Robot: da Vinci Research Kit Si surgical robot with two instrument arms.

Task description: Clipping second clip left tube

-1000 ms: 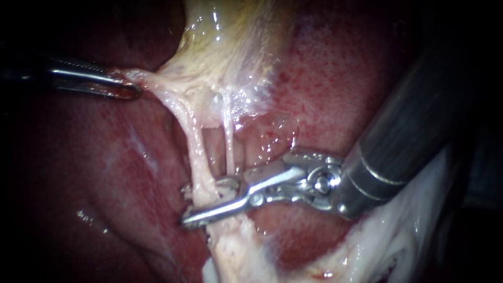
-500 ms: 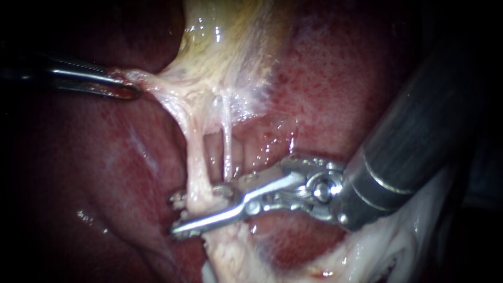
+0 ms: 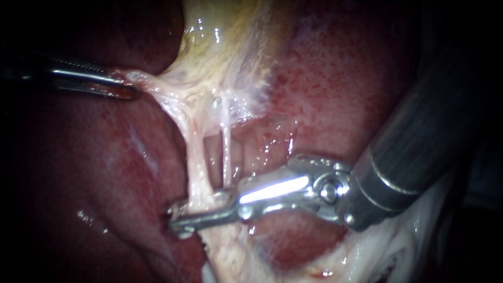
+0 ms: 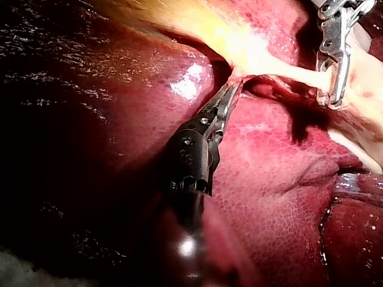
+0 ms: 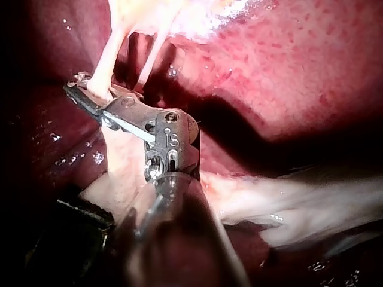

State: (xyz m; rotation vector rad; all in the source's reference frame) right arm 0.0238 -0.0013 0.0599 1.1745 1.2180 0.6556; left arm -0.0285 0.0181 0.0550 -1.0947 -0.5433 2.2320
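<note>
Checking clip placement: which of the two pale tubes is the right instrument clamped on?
The left tube, the thicker one: the right instrument grips it low down; the thinner right tube is ungripped.

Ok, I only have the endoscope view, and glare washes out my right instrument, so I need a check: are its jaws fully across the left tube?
Observer: Yes. The right wrist view shows the right instrument with jaws shut on the left tube, tips reaching past it.
Operator: Is the right tube caught too?
Observer: Apparently not: there the right tube drops behind the jaws' base, outside them.
Operator: And my left instrument's hold?
Observer: The left wrist view shows the left instrument gripping pale tissue with just its jaw tips, over the liver.
</note>
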